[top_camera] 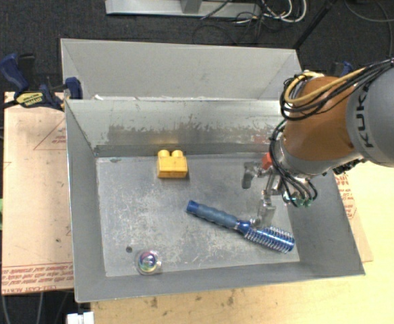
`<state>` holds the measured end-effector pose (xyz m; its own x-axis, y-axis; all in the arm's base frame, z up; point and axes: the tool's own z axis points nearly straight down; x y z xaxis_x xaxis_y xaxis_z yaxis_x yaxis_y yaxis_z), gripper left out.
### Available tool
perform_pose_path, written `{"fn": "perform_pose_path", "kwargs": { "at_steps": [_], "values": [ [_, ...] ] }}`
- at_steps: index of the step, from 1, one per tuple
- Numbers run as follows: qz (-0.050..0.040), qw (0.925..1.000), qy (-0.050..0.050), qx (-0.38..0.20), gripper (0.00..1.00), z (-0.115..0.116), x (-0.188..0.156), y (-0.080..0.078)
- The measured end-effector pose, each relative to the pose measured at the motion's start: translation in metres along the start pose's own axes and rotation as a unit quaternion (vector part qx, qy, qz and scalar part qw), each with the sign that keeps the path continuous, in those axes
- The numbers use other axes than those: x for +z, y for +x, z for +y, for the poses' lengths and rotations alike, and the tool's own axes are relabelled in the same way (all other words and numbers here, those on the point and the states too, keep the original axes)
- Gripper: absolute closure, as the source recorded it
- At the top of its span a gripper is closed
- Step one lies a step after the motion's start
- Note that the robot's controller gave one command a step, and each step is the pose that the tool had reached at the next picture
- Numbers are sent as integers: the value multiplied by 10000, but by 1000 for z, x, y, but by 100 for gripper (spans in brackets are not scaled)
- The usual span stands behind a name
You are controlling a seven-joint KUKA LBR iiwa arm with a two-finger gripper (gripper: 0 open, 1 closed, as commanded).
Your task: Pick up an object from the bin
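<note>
My gripper (pixel 258 198) hangs at the right of the bin (pixel 82 181), its two fingers apart with nothing between them. The closest thing is the blue brush (pixel 234 223), lying just to the near side of it, and one finger comes down close to the brush's neck. The brush's long axis runs slantwise, with the handle to the left and the bristle head near-right. I judge I should straddle that axis. The yellow block (pixel 172 163) and the shiny ball (pixel 148 262) lie well apart, further left.

The grey arm (pixel 383 117) bears the letters "KU", partly hidden.
</note>
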<state>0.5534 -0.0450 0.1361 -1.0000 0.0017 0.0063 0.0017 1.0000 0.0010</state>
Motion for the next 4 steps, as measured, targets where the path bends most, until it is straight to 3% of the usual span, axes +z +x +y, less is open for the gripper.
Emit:
{"fn": "perform_pose_path", "kwargs": {
  "at_steps": [1,2,3,4],
  "values": [
    [9,10000,-4,57,0,5,70,56],
    [-35,10000,1,49,100,5,67,52],
    [-70,10000,8,33,100,5,-57,53],
    [-54,9844,13,-1761,100,6,-114,62]
  ]
}}
